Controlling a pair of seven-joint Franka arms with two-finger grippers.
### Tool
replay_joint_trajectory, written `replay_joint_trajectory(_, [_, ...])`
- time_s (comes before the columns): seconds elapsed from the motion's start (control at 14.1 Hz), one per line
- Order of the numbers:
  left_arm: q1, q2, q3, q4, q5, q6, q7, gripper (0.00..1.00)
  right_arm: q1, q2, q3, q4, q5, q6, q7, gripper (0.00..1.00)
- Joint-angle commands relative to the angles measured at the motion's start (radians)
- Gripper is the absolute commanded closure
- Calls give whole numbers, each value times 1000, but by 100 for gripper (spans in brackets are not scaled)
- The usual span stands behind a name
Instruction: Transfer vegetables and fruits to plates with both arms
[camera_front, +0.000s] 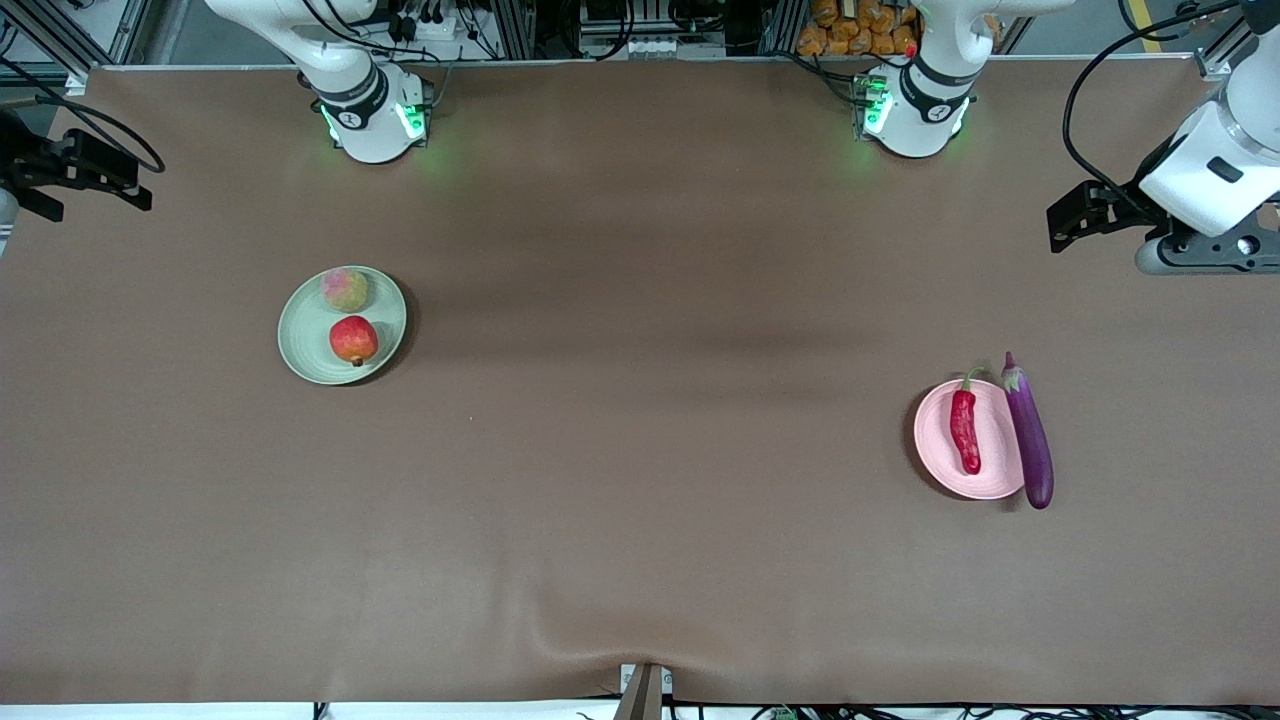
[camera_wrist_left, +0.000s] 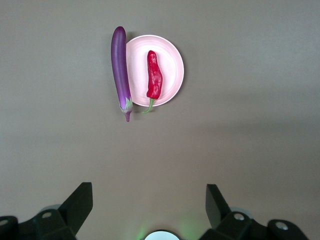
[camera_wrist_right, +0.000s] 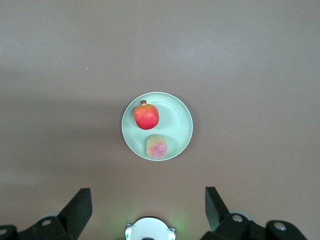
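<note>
The pale green plate (camera_front: 300, 335) holds the peach (camera_front: 344, 289) and the red-orange pomegranate-like fruit (camera_front: 353, 340). The pale pink plate (camera_front: 938, 440) holds the red chili (camera_front: 965, 432). The purple eggplant (camera_front: 1030, 435) lies along that plate's rim, toward the left arm's end of the table. My left gripper (camera_front: 1070, 215) is open and empty, high over that end. Its wrist view shows the gripper (camera_wrist_left: 148, 200), eggplant (camera_wrist_left: 120, 65), chili (camera_wrist_left: 154, 75) and pink plate (camera_wrist_left: 170, 65). My right gripper (camera_front: 60, 175) is open and empty, high over the right arm's end. Its wrist view shows the gripper (camera_wrist_right: 148, 200), pomegranate-like fruit (camera_wrist_right: 146, 116), peach (camera_wrist_right: 157, 146) and green plate (camera_wrist_right: 177, 125).
Brown cloth (camera_front: 640, 450) covers the whole table, with a wrinkle at the edge nearest the front camera (camera_front: 640, 655). The two arm bases (camera_front: 375, 115) (camera_front: 910, 110) glow green along the table's edge farthest from that camera.
</note>
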Motion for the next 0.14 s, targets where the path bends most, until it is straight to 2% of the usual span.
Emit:
replay_joint_trajectory(0.0, [13, 12, -3, 30, -12, -24, 24, 0, 0, -30, 6, -29, -21, 13, 32, 0])
replay_joint_trajectory(0.07, [13, 12, 2, 30, -15, -24, 24, 0, 0, -29, 6, -28, -21, 15, 32, 0])
